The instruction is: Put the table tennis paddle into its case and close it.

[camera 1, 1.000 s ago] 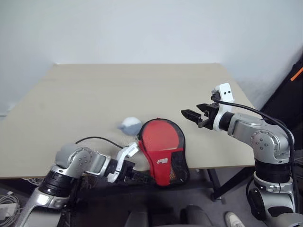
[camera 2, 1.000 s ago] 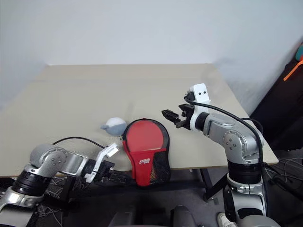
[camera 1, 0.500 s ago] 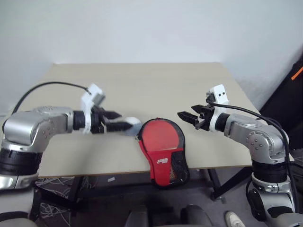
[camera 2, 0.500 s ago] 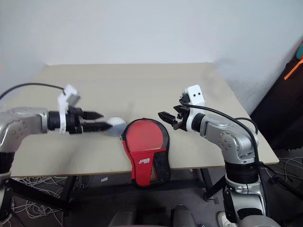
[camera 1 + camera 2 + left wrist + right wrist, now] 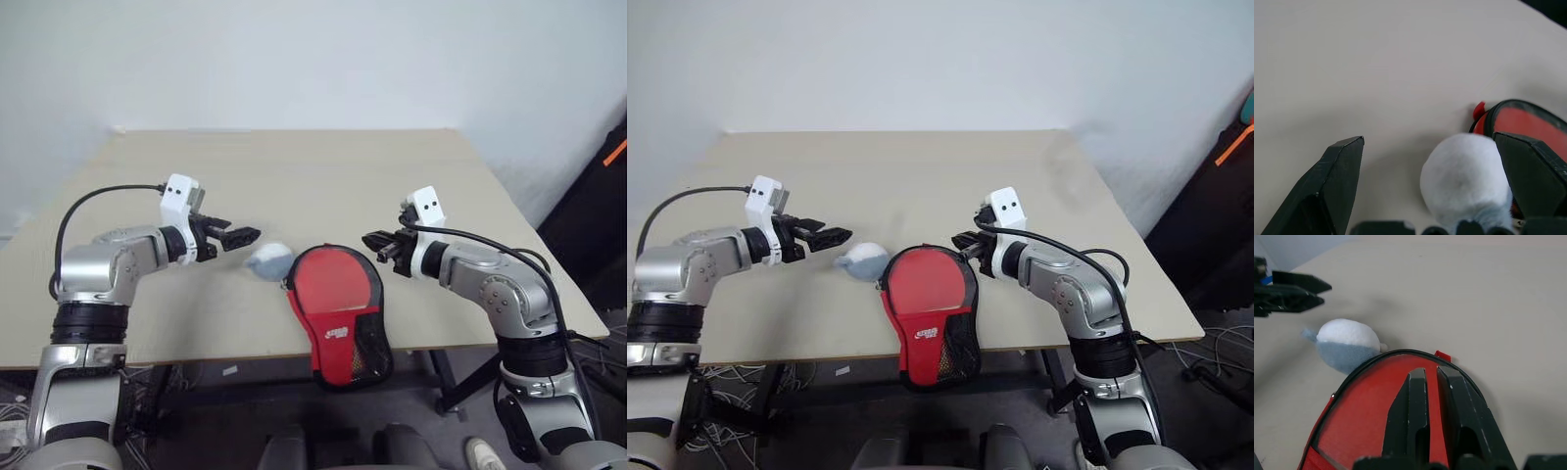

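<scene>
1. Since a second ago the left hand [image 5: 238,235] has come up from below the near edge of the tabletop [image 5: 294,166] and now hangs over it, its fingers spread wide; the right hand [image 5: 377,242] has drifted slightly toward the case and its fingers have closed together on nothing
2. The case [image 5: 338,308] lies at the near edge, its rounded red end on the tabletop and its narrow end with the black mesh pocket hanging over the edge, so its long axis runs from the robot out across the tabletop
3. The table tennis paddle cannot be made out apart from the case; whether it is already inside I cannot tell
4. The right hand is the nearer one: its shut tips hover just over the far right rim of the rounded end, by the small red pull tab [image 5: 1443,355]
5. The left hand stands farther off, with the whitish-grey lump [image 5: 269,261] between it and the case
6. I judge the next move falls to the left hand, moving in to the whitish-grey lump
</scene>
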